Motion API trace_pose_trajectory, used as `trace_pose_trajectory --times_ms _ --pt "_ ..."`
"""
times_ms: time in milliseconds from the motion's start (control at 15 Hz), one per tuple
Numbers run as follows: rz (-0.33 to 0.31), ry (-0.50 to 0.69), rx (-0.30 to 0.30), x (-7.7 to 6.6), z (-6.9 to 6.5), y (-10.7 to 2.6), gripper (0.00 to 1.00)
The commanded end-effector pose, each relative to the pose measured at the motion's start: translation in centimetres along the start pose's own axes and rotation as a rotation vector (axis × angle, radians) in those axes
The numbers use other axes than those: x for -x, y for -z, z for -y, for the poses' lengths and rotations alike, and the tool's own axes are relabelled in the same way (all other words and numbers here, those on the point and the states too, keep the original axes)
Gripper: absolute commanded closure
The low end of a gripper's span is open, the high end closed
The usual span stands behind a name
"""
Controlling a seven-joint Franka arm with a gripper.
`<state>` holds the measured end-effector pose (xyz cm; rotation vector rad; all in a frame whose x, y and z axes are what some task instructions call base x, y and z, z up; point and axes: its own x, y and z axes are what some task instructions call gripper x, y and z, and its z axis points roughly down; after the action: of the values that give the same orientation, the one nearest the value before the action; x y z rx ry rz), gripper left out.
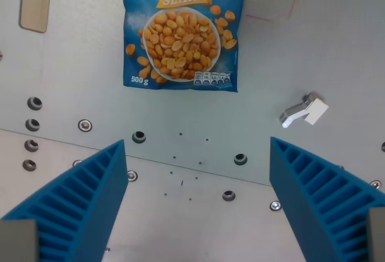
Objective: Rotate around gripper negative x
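The two blue ribbed fingers (78, 208) stand wide apart, holding nothing, over the grey bolted surface (337, 45). Beyond them lies a blue peanut bag (180, 30) reading "SLANI" and "500 g", its top word cut off. A small white clip (304, 110) sits at the wrist view's right.

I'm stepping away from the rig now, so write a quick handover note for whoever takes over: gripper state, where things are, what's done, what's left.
Gripper: open, blue ribbed fingers wide apart, holding nothing, above the grey table.
Peanut bag: lying flat on the table at the top of the wrist view, beyond the fingers, untouched.
Small white bracket: on the table toward the wrist view's right.
Wooden piece: top corner on the wrist view's left.
Done: cannot tell from this single view how far the rotation has gone.
Left: rotate about the gripper's negative x; nothing needs grasping.
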<state>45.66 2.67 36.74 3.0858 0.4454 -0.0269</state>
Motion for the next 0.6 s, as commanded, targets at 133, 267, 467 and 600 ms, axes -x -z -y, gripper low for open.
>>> trace_pose_trajectory --times_ms 133,267,467,600 --pt "-0.008 -0.006 0.145 0.03 0.21 0.3 0.0" --pt "-0.008 -0.006 0.172 0.03 0.21 0.3 0.0" --pt "-0.008 -0.006 0.212 0.03 0.21 0.3 0.0" --pt "-0.008 -0.006 0.238 0.03 0.21 0.3 0.0"
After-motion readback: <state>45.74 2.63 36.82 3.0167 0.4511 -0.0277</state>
